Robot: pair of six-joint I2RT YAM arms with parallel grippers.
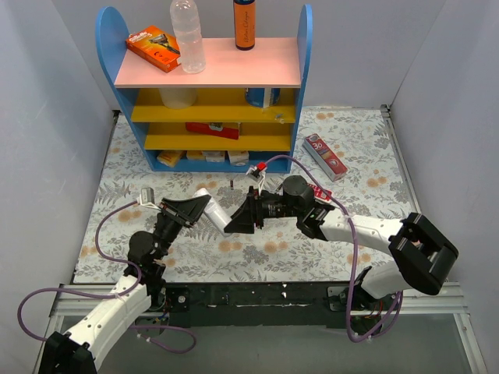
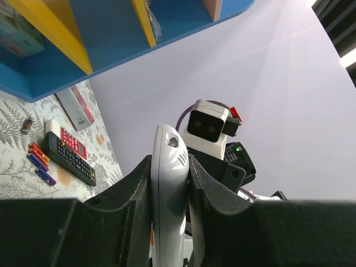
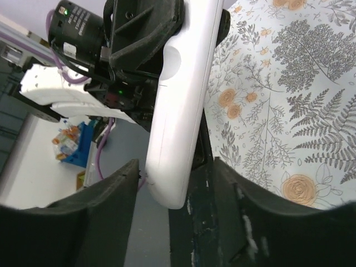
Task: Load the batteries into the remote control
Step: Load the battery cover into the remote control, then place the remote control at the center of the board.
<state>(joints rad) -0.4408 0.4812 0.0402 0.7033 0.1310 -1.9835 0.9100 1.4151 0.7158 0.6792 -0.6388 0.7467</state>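
My left gripper is shut on a white remote control and holds it above the table, pointing right. In the left wrist view the remote stands edge-on between my fingers. My right gripper is open around the remote's free end. In the right wrist view that end sits between the spread fingers, closer to the left one. Several red and purple-blue batteries lie on the cloth beside a black remote. In the top view my right arm hides them.
A blue shelf unit with yellow shelves stands at the back, with a bottle and an orange box on top. A long red-and-white box lies to its right. A lone dark cell lies near the shelf.
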